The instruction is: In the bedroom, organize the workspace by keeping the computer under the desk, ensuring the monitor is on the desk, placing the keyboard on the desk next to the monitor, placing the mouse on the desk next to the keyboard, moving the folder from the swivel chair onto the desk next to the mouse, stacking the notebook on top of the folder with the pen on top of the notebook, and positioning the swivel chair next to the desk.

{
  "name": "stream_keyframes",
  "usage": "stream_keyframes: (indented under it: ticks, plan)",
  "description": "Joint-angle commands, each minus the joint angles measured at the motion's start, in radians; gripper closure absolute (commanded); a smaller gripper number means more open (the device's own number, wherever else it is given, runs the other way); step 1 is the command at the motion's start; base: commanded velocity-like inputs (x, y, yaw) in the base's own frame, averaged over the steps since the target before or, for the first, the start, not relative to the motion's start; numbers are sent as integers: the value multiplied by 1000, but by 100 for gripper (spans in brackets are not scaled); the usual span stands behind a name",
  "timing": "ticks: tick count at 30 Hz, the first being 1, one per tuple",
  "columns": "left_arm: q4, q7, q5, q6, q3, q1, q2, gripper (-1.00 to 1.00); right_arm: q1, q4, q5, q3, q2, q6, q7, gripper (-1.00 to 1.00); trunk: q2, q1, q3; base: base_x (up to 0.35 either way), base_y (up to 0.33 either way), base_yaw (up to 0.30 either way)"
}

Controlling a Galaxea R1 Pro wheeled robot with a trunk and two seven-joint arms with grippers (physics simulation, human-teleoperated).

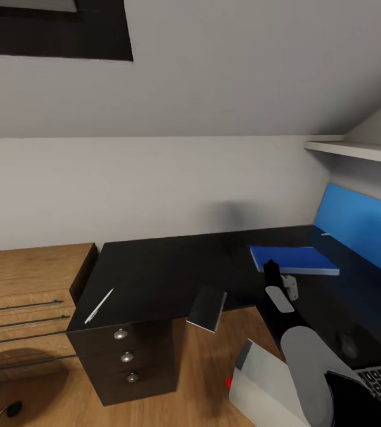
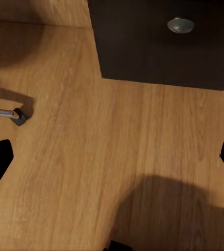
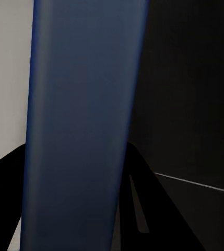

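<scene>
Flat bright blue rectangular folder [image 1: 294, 260] at centre-right, clasped at its near edge by right gripper [image 1: 271, 268]; left gripper [image 2: 112, 157] spread over floor.

Right tool [image 1: 271, 268] at the blue folder [image 1: 294, 260] on the desk [image 1: 166, 273]; pen [image 1: 99, 306] near its corner

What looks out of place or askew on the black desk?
The notebook hangs over the front edge of the desk, tilted, not on the folder. The pen lies alone near the desk's left corner, far from both. The right gripper holds the folder's near edge.
</scene>
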Motion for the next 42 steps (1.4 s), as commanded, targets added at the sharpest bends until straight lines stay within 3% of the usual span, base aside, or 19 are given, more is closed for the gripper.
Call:
stream_keyframes:
  ticks: [1, 15, 34, 38, 42]
  plan:
    - [0, 3, 3, -3, -3, 0, 0, -100, -1, -1, -14, -1, 0, -2, -1, 100, -1, 0, -1, 0, 0, -244]
    - [-1, 3, 5, -3, -1, 0, 0, -100, -1, 10, -30, -1, -3, -2, -1, 100, -1, 0, -1, 0, 0, -203]
    - [-31, 7, 5, -3, 3, 0, -3, -100, -1, 8, -30, -1, -3, 3, 3, 100, -1, 0, -1, 0, 0, -12]
    - [-44, 6, 6, -1, 3, 0, -3, -100, -1, 5, -29, -1, -3, -1, 41, 100, -1, 0, -1, 0, 0, 0]
    - [-47, 6, 6, 1, 3, 0, -3, -100, 0, 7, -29, -1, -3, -1, 164, 100, -15, 8, -7, 0, 0, 0]
